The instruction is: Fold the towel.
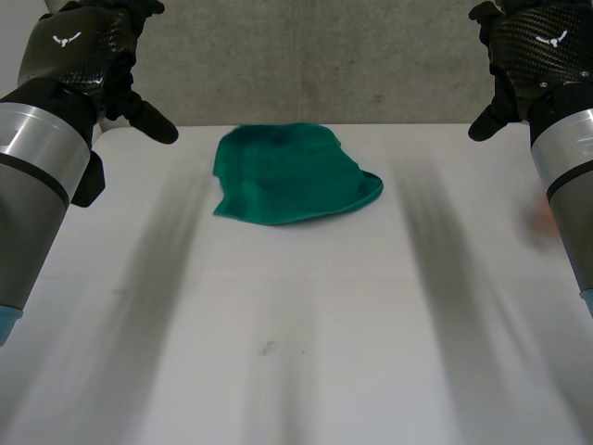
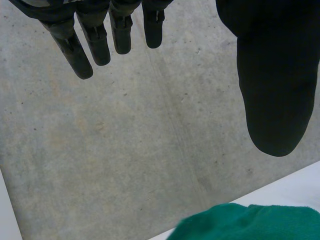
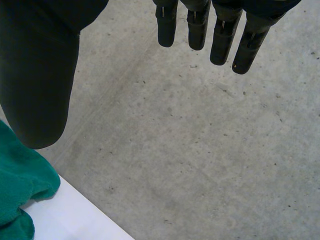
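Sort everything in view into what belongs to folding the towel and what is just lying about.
For the job:
green towel, lying rumpled
left hand, open, holding nothing
right hand, open, holding nothing

Just there:
white table, under the towel
grey concrete wall, beyond the table

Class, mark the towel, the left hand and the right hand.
towel (image 1: 289, 178), head view, middle of cloth
left hand (image 1: 82, 48), head view, its back
right hand (image 1: 539, 44), head view, its back
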Robot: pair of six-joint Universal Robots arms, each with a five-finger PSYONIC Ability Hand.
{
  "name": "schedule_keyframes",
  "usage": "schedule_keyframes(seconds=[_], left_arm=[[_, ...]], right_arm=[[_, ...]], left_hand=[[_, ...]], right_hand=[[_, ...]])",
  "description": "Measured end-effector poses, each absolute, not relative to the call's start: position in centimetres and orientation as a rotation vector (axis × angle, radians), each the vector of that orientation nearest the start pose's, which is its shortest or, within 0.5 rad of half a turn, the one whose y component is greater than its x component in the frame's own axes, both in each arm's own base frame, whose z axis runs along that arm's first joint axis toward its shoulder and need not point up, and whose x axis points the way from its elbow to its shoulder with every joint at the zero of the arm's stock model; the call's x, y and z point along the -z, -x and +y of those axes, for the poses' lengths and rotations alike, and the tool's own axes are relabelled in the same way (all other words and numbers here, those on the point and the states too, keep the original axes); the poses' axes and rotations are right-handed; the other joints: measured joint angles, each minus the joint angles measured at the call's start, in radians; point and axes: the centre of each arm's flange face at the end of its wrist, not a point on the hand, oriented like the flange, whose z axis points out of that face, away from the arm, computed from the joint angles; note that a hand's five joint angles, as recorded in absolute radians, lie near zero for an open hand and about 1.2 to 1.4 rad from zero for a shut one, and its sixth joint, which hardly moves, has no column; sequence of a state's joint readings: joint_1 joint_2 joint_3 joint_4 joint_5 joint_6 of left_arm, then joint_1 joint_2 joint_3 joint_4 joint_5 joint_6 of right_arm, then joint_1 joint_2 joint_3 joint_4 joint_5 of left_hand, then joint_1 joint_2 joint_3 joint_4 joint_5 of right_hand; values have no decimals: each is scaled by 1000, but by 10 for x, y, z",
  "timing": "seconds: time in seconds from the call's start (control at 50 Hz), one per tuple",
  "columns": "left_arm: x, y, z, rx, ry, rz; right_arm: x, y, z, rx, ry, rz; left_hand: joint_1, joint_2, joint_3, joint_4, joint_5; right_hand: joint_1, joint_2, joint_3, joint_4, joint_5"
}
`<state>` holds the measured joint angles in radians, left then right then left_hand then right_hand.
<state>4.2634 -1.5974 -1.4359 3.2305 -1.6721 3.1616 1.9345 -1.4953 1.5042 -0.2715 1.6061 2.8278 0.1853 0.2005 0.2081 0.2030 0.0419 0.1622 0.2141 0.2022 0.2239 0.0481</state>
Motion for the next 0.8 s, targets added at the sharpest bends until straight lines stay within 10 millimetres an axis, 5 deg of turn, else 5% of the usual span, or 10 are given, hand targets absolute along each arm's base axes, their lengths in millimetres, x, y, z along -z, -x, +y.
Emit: schedule_keyframes(seconds=[0.38, 0.54, 0.64, 0.8], left_arm=[[-345, 254, -244, 2592, -394, 2178], [-335, 259, -247, 2559, -414, 2214], [-332, 262, -246, 2550, -427, 2229], [-329, 263, -246, 2544, -433, 2236]], right_arm=[[-318, -251, -272, 2375, 876, 1858], [-277, -268, -282, 2035, 1065, 2042], [-243, -291, -298, 1832, 1014, 2101], [-205, -319, -335, 1758, 907, 2029]], left_hand=[[0, 0, 0, 0, 0], [0, 0, 0, 0, 0], [0, 0, 0, 0, 0], [0, 0, 0, 0, 0]], right_hand=[[0, 0, 0, 0, 0], [0, 0, 0, 0, 0], [0, 0, 0, 0, 0], [0, 0, 0, 0, 0]])
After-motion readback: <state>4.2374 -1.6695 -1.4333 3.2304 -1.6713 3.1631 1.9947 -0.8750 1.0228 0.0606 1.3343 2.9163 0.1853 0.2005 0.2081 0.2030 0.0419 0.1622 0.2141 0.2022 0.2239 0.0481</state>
